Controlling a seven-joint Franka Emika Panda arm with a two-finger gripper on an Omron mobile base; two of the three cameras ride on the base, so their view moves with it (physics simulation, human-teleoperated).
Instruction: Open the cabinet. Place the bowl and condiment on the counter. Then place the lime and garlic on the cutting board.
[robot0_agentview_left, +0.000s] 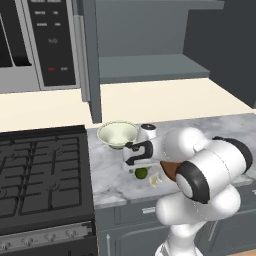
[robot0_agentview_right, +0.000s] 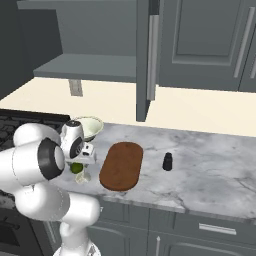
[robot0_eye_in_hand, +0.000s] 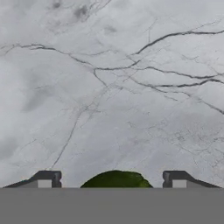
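Nearest us, our end effector (robot0_eye_in_hand: 114, 179) hangs low over the marbled desk (robot0_agentview_right: 210, 165), its fingertips (robot0_eye_in_hand: 46, 178) spread wide with the lime (robot0_eye_in_hand: 116, 179) sitting between them, not yet pinched. Just beside the lime lies the garlic (robot0_agentview_left: 155, 181), near the desk's front edge. To the right rests the cutting board (robot0_agentview_right: 121, 165), bare, with the condiment (robot0_agentview_right: 167, 161) standing upright beyond its right side. Further back the bowl (robot0_agentview_left: 117, 134) sits on the desk. Above, the cabinet (robot0_agentview_right: 100, 40) stands with its doors open, its grey shelf (robot0_agentview_left: 150, 66) showing.
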